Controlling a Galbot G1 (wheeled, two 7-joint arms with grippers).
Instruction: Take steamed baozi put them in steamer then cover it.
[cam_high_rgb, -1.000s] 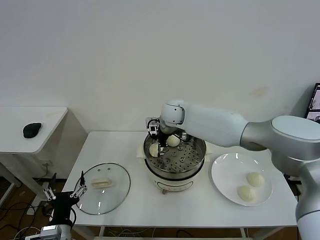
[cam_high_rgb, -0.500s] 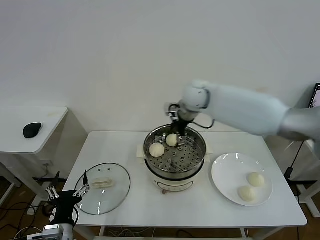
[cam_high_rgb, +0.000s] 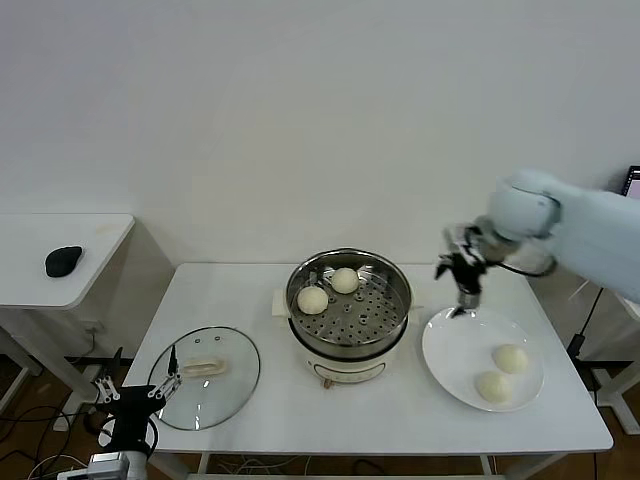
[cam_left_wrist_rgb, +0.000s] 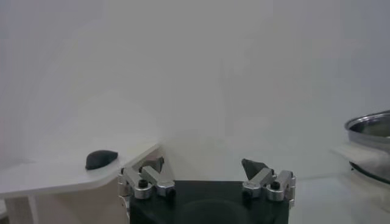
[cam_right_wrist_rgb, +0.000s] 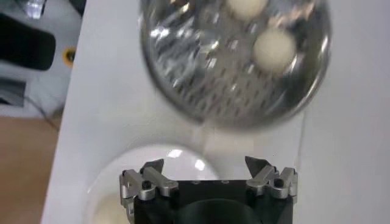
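Note:
The steamer stands mid-table with two baozi on its perforated tray; both show in the right wrist view. Two more baozi lie on the white plate. My right gripper is open and empty, above the plate's far-left rim, between steamer and plate. The glass cover lies flat at the table's front left. My left gripper is open and parked well above table height, off the table's front-left corner.
A side table at the left holds a black mouse, also in the left wrist view. A wall runs behind the table. A dark monitor edge shows at far right.
My right gripper let go of a baozi in the steamer, rose, and swung right to above the plate's edge. The left arm has barely moved.

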